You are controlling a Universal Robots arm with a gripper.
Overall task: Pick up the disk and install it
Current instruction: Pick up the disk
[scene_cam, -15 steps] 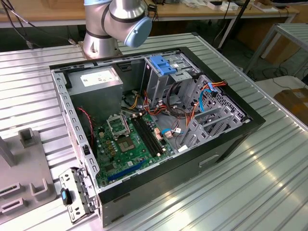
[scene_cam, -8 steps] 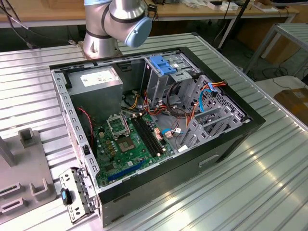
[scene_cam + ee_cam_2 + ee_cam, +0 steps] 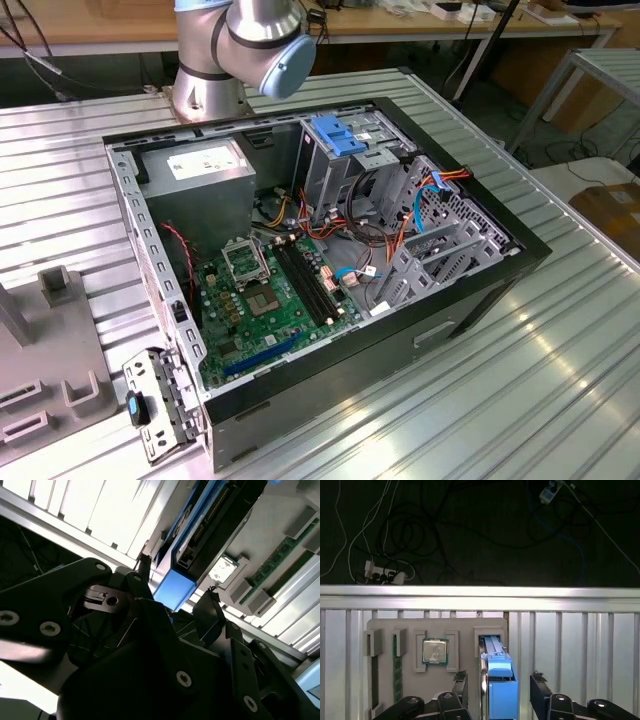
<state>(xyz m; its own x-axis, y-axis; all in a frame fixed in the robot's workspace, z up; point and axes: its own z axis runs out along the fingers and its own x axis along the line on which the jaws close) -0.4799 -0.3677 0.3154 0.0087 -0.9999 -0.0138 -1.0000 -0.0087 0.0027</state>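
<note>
Hand [image 3: 500, 679] spread open, fingers [image 3: 538, 686] either side of disk [image 3: 500, 695], not touching, disk slotted in grey holder [image 3: 385, 625]

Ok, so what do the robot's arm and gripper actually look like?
The arm is silver-grey metal with rounded joints and a light blue cap on one joint. The gripper is matte black, built of angular plates fastened with round-headed screws, ending in two slim dark fingers.
</note>
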